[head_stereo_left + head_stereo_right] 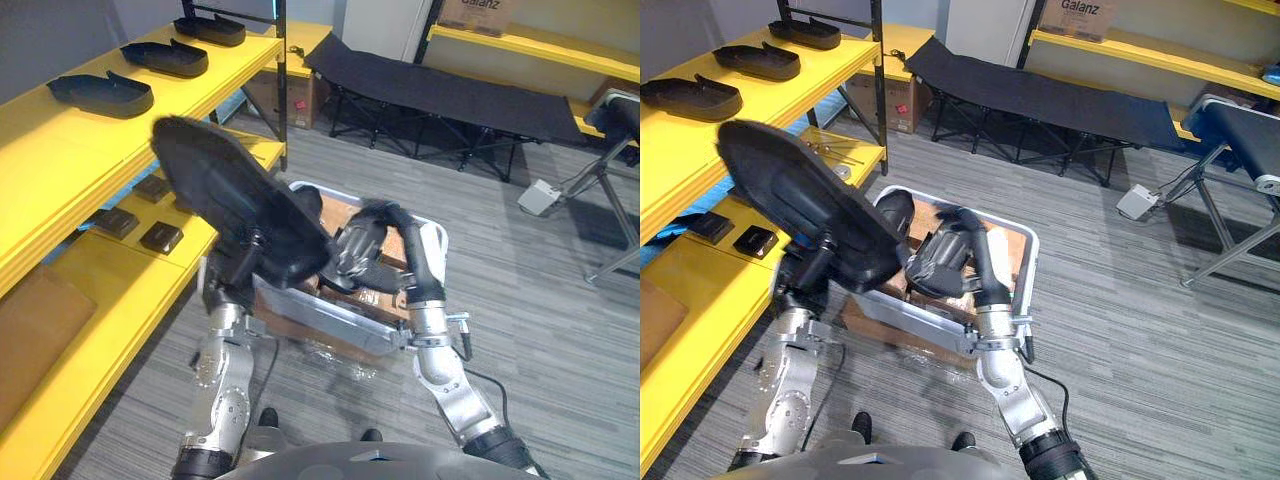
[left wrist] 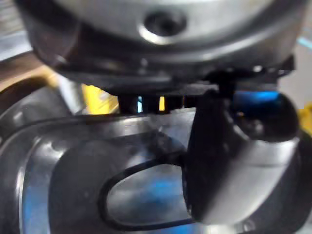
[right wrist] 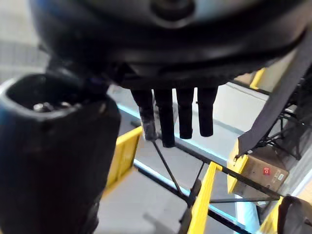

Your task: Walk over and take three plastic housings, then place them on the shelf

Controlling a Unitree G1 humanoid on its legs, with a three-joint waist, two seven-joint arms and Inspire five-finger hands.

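We hold one black housing (image 1: 235, 205), a broad, shallow oval shell, tilted in the air in our left hand (image 1: 238, 268). On the yellow top shelf (image 1: 40, 140) a near housing (image 1: 100, 93), a middle housing (image 1: 165, 58) and a far housing (image 1: 210, 28) lie flat in a row, apart.

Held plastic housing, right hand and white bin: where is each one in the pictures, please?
held plastic housing (image 1: 225, 195): left eye view, middle of its broad dark face.
right hand (image 1: 358, 250): left eye view, the hand's main body.
white bin (image 1: 330, 325): left eye view, its near wall.
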